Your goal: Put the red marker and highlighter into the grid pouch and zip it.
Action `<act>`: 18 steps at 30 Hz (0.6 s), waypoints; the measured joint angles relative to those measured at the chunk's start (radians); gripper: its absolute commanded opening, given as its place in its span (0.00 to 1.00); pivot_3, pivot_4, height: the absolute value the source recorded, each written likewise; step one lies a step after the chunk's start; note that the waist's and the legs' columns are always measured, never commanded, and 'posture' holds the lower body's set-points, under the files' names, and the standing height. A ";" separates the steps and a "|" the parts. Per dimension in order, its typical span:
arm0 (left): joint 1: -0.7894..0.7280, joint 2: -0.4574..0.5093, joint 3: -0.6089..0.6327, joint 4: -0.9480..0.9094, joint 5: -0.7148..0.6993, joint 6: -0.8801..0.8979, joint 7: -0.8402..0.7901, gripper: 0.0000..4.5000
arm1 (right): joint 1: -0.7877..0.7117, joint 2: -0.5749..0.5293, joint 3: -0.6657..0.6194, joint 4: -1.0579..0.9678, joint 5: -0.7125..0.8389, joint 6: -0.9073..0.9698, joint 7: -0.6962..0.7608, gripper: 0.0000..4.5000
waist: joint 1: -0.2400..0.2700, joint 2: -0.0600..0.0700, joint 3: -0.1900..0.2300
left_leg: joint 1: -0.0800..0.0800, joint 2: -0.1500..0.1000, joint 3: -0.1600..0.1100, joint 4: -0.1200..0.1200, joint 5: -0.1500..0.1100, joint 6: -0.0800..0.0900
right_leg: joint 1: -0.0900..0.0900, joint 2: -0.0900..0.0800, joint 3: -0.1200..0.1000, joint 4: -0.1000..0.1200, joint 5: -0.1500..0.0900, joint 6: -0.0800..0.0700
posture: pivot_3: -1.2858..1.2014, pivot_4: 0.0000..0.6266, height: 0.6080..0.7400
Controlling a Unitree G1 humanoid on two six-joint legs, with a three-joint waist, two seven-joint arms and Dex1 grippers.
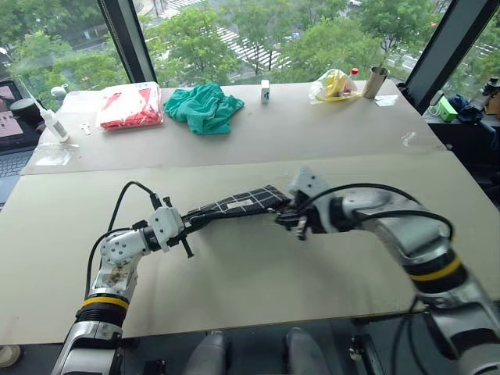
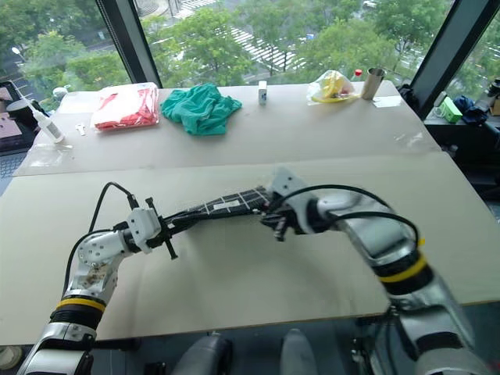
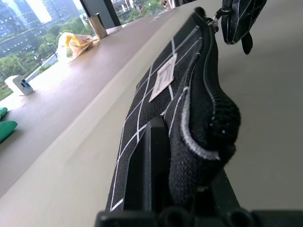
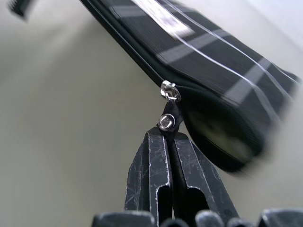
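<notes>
table [image 1: 258,273]: grid pouch [image 1: 238,203] held up, both jaws clamped; r on zipper pull [image 4: 166,120].

The grid pouch [image 1: 238,203] hangs above the near table [image 1: 258,273], spanning between the left gripper [image 1: 186,226] and the right gripper [image 1: 291,217]. On the far table [image 1: 312,129] lie, left to right, a plastic bag [image 1: 130,107], a cloth [image 1: 203,108] and a cup [image 1: 376,81].

Bright daylight is admitted through the windows [image 1: 258,39]; the grid pouch [image 4: 227,71] is rendered blurred at close range.
</notes>
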State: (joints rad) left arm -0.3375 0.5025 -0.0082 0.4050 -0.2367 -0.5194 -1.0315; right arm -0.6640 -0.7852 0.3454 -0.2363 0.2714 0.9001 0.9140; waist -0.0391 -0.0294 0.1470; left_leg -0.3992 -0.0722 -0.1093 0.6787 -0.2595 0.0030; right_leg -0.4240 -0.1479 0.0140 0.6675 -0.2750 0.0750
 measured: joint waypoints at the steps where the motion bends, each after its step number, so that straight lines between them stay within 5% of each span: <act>1: 0.000 0.000 -0.001 -0.002 0.000 -0.001 0.000 0.00 | 0.006 -0.026 0.001 0.015 -0.019 -0.035 0.008 0.01 | -0.004 0.000 0.000 | 0.000 0.001 0.001 0.000 0.000 0.000 | 0.000 0.000 0.000 0.000 0.000 0.000 | 0.52 0.24 1.00; 6: -0.002 -0.002 -0.026 -0.017 0.003 -0.001 0.000 0.00 | 0.014 -0.064 0.009 0.097 -0.063 -0.212 0.040 0.01 | -0.006 0.000 0.000 | 0.000 0.001 0.001 0.000 0.000 0.000 | 0.000 0.000 0.000 0.000 0.000 0.000 | 0.52 0.24 1.00; 7: -0.002 -0.002 -0.026 -0.017 0.002 -0.001 0.000 0.00 | 0.015 -0.062 0.004 0.105 -0.061 -0.230 0.044 0.15 | -0.004 0.000 0.000 | 0.000 0.001 0.001 0.000 0.000 0.000 | 0.000 0.000 0.000 0.000 0.000 0.000 | 0.52 0.24 1.00; 15: -0.001 0.009 0.004 0.002 -0.003 0.000 -0.012 0.00 | 0.036 0.002 -0.105 0.130 0.009 -0.174 0.057 0.73 | 0.003 0.000 0.000 | 0.000 0.000 0.001 0.000 0.000 0.000 | 0.001 0.000 0.000 -0.002 0.000 0.000 | 0.52 0.24 1.00; 18: -0.012 0.011 0.000 0.006 -0.003 -0.004 -0.041 0.00 | 0.088 -0.037 -0.163 0.128 0.076 -0.117 0.113 0.73 | 0.017 0.000 0.000 | -0.001 0.000 0.001 0.001 0.000 0.000 | 0.001 -0.001 0.000 -0.003 0.001 0.001 | 0.52 0.24 1.00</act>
State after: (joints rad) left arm -0.3490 0.5138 -0.0083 0.4107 -0.2393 -0.5235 -1.0729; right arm -0.5764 -0.8225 0.1825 -0.1082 0.3472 0.7832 1.0272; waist -0.0226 -0.0295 0.1472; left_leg -0.4000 -0.0724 -0.1082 0.6799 -0.2594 0.0027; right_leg -0.4228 -0.1485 0.0143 0.6648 -0.2740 0.0761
